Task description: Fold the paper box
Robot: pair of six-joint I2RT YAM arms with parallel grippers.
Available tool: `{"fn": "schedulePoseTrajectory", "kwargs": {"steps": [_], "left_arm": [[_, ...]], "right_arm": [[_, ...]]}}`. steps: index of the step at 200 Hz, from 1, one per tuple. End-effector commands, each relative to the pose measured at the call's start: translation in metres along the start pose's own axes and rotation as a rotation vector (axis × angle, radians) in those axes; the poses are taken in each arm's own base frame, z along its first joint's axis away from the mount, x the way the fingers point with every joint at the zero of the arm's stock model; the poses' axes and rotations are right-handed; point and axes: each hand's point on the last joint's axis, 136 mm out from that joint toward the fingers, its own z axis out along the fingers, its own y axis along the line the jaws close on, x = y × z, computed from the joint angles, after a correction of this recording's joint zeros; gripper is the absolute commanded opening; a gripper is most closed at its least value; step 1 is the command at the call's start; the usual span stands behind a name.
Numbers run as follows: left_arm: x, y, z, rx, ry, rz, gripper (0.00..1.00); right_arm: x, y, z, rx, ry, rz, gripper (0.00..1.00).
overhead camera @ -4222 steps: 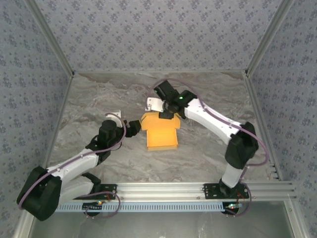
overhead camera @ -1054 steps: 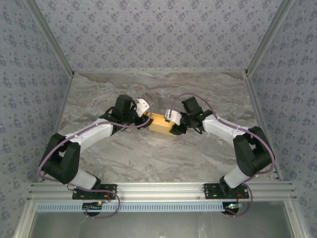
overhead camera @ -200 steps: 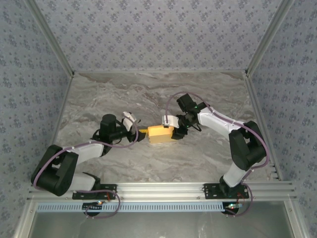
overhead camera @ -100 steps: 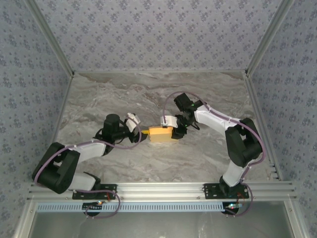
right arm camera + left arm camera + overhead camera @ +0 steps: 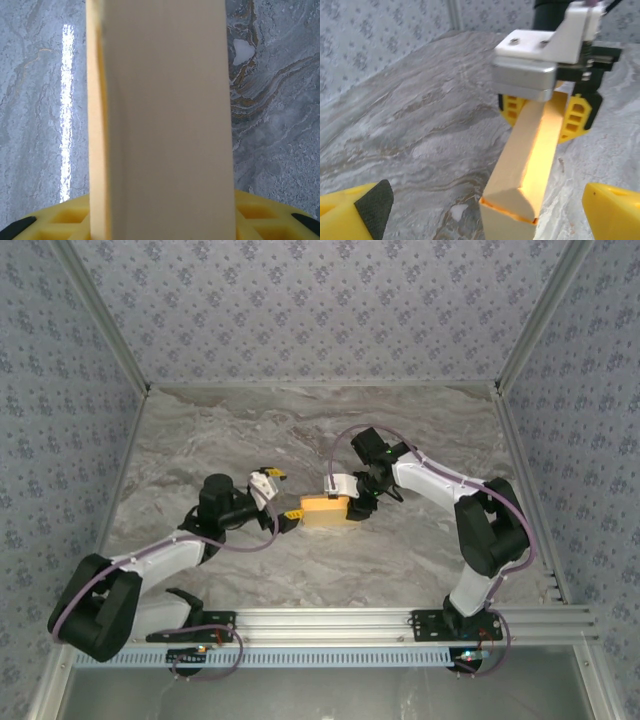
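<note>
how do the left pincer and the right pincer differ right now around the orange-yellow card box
The left pincer stands wide open, while the right pincer is closed on the orange-yellow folded paper box. The left pincer's fingers flank one end of the box with gaps on both sides, touching nothing; the right pincer clamps the opposite end. Shared: both have yellow fingers and face each other along the box.

1. Table (image 5: 200, 430): grey-white marble pattern with brownish veins, glossy, streaked with glare in the right wrist view.
2. Near its middle, one orange-yellow paper box (image 5: 324, 510), folded up into a long narrow block, lengthwise left to right.
3. Contact between the block's underside and the surface: impossible to confirm.
4. Along the near edge, an aluminium rail (image 5: 330, 620).
</note>
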Motion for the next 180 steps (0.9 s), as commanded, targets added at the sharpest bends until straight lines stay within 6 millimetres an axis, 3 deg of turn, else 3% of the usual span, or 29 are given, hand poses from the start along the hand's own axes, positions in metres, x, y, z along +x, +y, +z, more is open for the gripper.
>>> {"fn": "schedulePoseTrajectory", "kwargs": {"steps": [1,16,40,72,88,112,122,129,161,173,180], "left_arm": [[0.008,-0.027,0.005,0.158,-0.017,0.098,0.99],[0.013,-0.025,0.017,0.152,-0.005,0.116,0.99],[0.014,-0.021,0.033,0.173,0.029,0.11,0.91],[0.02,-0.031,0.042,0.234,0.059,0.111,0.73],[0.027,-0.036,0.045,0.245,0.071,0.1,0.7],[0.036,-0.04,0.049,0.256,0.092,0.087,0.56],[0.04,-0.039,0.05,0.251,0.104,0.081,0.55],[0.042,-0.039,0.051,0.252,0.11,0.077,0.55],[0.046,-0.037,0.053,0.245,0.13,0.077,0.51],[0.047,-0.036,0.053,0.242,0.14,0.076,0.47],[0.049,-0.036,0.054,0.246,0.147,0.076,0.46]], "right_arm": [[-0.009,0.006,-0.003,-0.038,-0.04,-0.049,0.49],[-0.011,0.009,-0.003,-0.06,-0.049,-0.06,0.49],[-0.013,0.01,-0.003,-0.077,-0.054,-0.06,0.49],[-0.014,0.008,-0.005,-0.06,-0.056,-0.062,0.5],[-0.014,0.004,-0.006,-0.036,-0.052,-0.051,0.54],[-0.018,-0.002,-0.011,0.013,-0.078,-0.027,0.59],[-0.024,-0.007,-0.018,0.051,-0.102,-0.022,0.62],[-0.018,-0.001,-0.015,0.047,-0.101,0.0,0.63],[-0.026,-0.002,-0.044,0.134,-0.201,0.045,0.66],[-0.027,-0.001,-0.058,0.161,-0.249,0.086,0.79],[-0.027,-0.003,-0.07,0.183,-0.288,0.127,0.8]]}}
